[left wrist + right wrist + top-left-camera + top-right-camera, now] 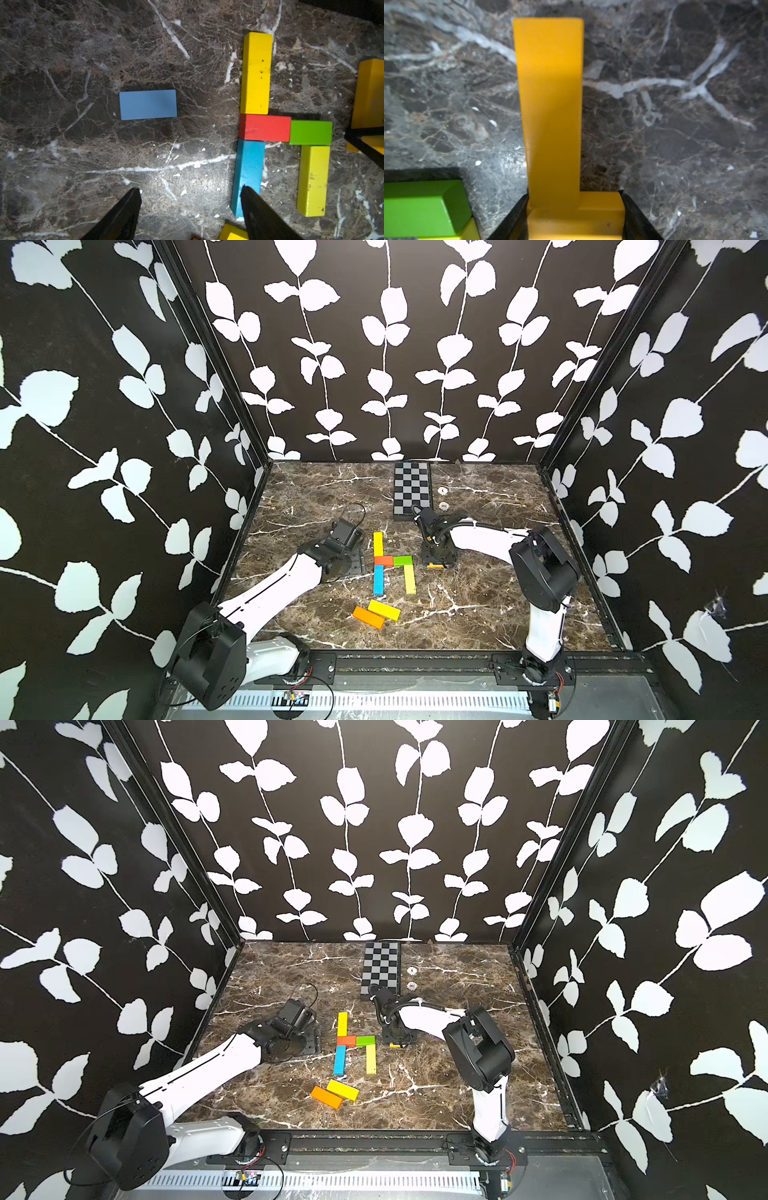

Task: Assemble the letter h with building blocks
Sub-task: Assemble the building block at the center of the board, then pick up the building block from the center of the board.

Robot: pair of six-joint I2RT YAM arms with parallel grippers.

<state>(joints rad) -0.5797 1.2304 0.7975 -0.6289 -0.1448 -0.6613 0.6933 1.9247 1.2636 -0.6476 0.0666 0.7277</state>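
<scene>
Just right of the letter h (384,561) at mid-table, the right arm bends over, wrist pointing straight down, right gripper (574,194) clamped on a yellow-orange block (550,104) low at the marble table (498,605). Left arm reaches in low from the h's other side. Left gripper (190,189) has its jaws wide and empty, a loose blue block (148,104) ahead of it.

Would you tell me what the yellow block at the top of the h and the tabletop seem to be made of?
Yellow block: likely painted wood with a satin finish; small dark chips speckle the paint and the edges are squarely cut. Tabletop: looks like polished dark brown marble with white veins and a soft glare, though it could be a printed laminate.
</scene>
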